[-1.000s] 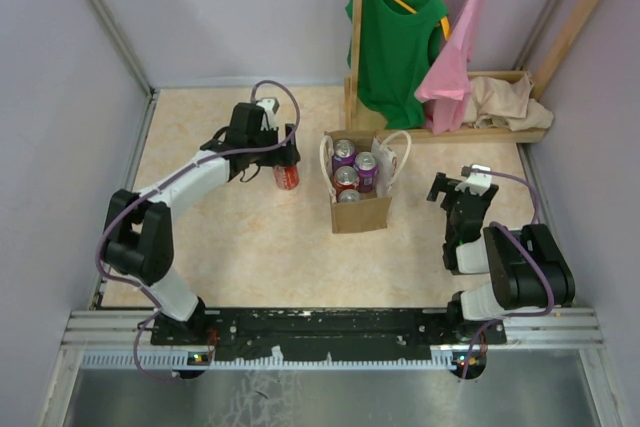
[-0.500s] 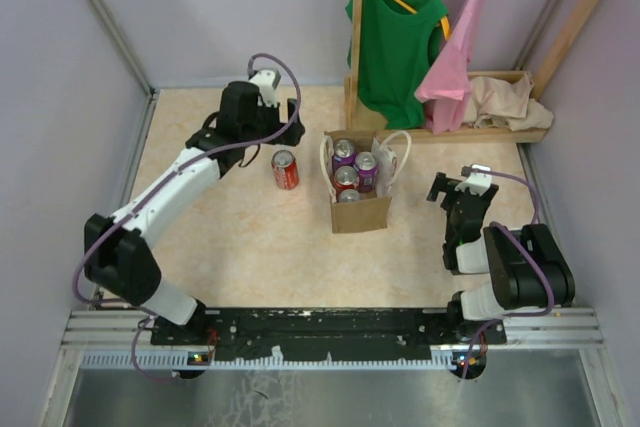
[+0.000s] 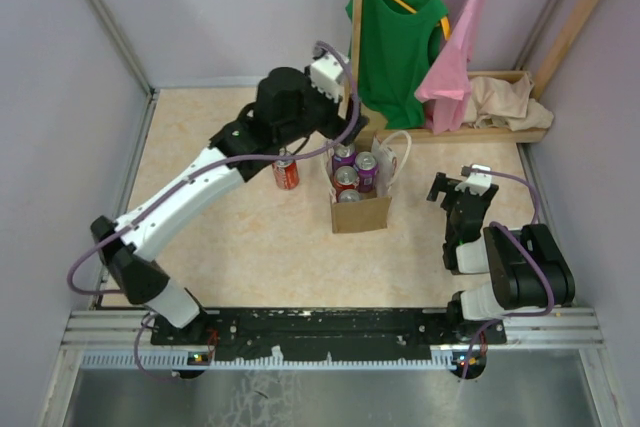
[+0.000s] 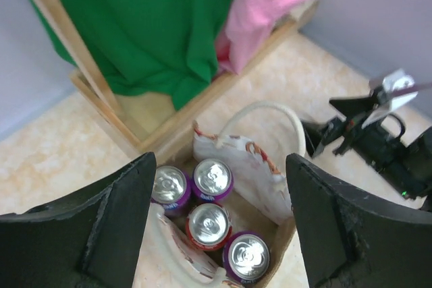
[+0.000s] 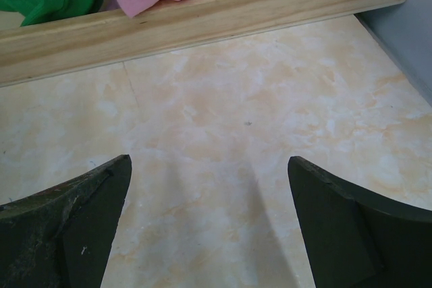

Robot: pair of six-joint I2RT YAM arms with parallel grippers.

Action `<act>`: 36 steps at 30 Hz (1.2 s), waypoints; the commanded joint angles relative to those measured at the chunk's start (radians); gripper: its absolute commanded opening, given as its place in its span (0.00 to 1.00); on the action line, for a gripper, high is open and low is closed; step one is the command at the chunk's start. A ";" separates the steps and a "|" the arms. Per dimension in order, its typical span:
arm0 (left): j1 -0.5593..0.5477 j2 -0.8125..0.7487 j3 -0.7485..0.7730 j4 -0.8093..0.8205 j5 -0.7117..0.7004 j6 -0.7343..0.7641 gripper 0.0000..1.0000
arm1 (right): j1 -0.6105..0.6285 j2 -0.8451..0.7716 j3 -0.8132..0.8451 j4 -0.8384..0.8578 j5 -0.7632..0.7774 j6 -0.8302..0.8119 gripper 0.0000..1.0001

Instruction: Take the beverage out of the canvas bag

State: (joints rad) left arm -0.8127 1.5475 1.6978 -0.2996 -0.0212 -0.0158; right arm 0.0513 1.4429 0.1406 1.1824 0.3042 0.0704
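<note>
The tan-brown canvas bag [image 3: 361, 211] with white loop handles stands mid-table, open at the top. It holds several cans: a red one [image 3: 346, 177] and purple ones [image 3: 344, 154]. Another red can [image 3: 286, 173] stands upright on the table to the bag's left. My left gripper [image 3: 322, 139] hovers open and empty above the bag's far-left edge. In the left wrist view its jaws [image 4: 221, 160] frame the bag [image 4: 270, 173], the red can [image 4: 208, 224] and the purple cans [image 4: 213, 179]. My right gripper [image 3: 455, 187] rests open and empty to the right of the bag, over bare table in the right wrist view [image 5: 209, 166].
A wooden clothes rack [image 3: 356, 67] stands just behind the bag, with a green shirt [image 3: 400, 37] and a pink garment [image 3: 455, 57]. A pale beige cloth [image 3: 510, 102] lies on its base. Walls enclose the table on three sides.
My left gripper was at the red can on the table, left it standing there, rose and swung right to above the bag. The right arm has not moved.
</note>
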 commanded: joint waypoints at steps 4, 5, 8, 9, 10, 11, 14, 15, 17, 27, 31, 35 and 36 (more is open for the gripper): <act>-0.054 0.197 0.035 -0.154 0.062 -0.065 0.83 | -0.001 0.001 0.027 0.060 0.011 -0.010 0.99; -0.054 0.215 0.041 -0.172 0.061 -0.093 0.83 | -0.001 0.001 0.027 0.060 0.011 -0.009 0.99; -0.055 0.249 0.056 -0.218 0.043 -0.159 0.83 | -0.001 0.001 0.027 0.060 0.011 -0.009 0.99; -0.059 0.254 0.060 -0.231 0.021 -0.176 0.83 | -0.001 0.001 0.027 0.060 0.011 -0.009 0.99; -0.065 0.257 0.061 -0.240 0.001 -0.193 0.83 | -0.001 0.000 0.027 0.060 0.010 -0.010 0.99; -0.068 0.257 0.062 -0.249 -0.017 -0.211 0.83 | -0.001 0.000 0.027 0.060 0.011 -0.009 0.99; -0.085 0.255 0.046 -0.265 -0.045 -0.262 0.83 | -0.001 0.001 0.027 0.059 0.011 -0.010 0.99; -0.093 0.253 0.038 -0.271 -0.060 -0.280 0.83 | -0.001 0.001 0.027 0.060 0.010 -0.010 0.99; -0.106 0.251 0.022 -0.283 -0.086 -0.311 0.84 | -0.001 0.001 0.027 0.060 0.011 -0.009 0.99; -0.162 0.290 0.036 -0.403 -0.186 -0.463 0.79 | -0.001 0.001 0.027 0.060 0.011 -0.010 0.99; -0.177 0.307 0.055 -0.449 -0.223 -0.508 0.78 | -0.001 0.001 0.027 0.060 0.011 -0.009 0.99; -0.183 0.346 0.086 -0.526 -0.256 -0.553 0.80 | -0.001 0.001 0.027 0.060 0.010 -0.010 0.99; -0.184 0.357 0.092 -0.539 -0.262 -0.566 0.80 | -0.001 0.000 0.026 0.060 0.010 -0.011 0.99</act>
State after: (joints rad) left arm -0.9871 1.8576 1.7412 -0.7418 -0.2253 -0.5087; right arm 0.0513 1.4429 0.1406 1.1824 0.3042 0.0704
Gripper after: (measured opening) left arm 0.803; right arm 0.991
